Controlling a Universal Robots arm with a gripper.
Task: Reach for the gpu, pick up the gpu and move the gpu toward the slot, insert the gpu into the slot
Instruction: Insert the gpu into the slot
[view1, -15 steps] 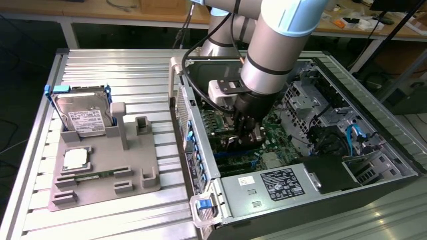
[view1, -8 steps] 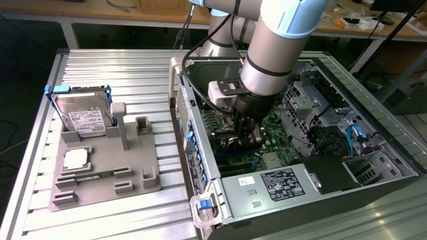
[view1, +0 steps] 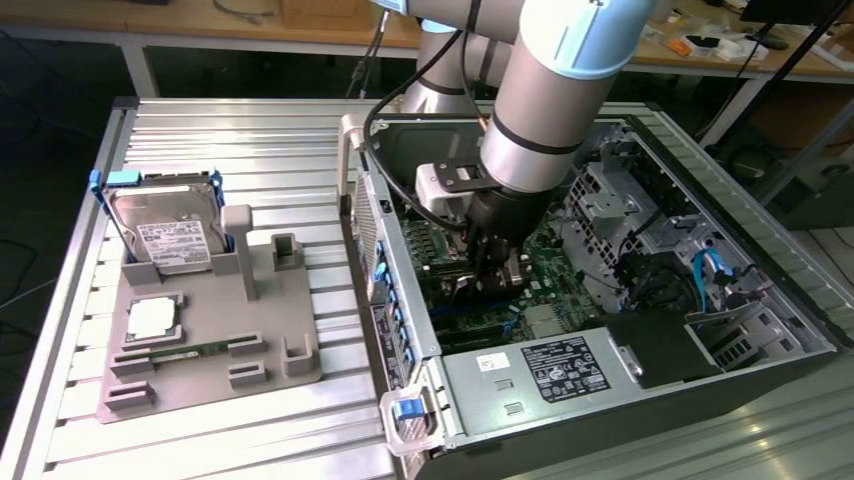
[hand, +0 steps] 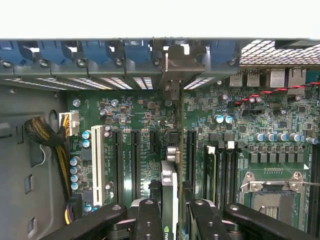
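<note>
Black jaws of the gripper (hand: 170, 212) stand partly closed on the gpu (hand: 169, 187), held edge-on between them above the green motherboard (hand: 150, 120) inside the open computer case (view1: 747, 390) on the bench (view1: 227, 130), though the arm hides the card's lower edge and the slot beneath.

Slatted metal table (view1: 227, 135) bears grey fixture tray (view1: 200, 350), computer case (view1: 747, 330).

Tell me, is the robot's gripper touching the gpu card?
Touching. The wrist view shows the gripper with a finger on each side of the gpu, clamped against the card standing edge-on above the motherboard.
</note>
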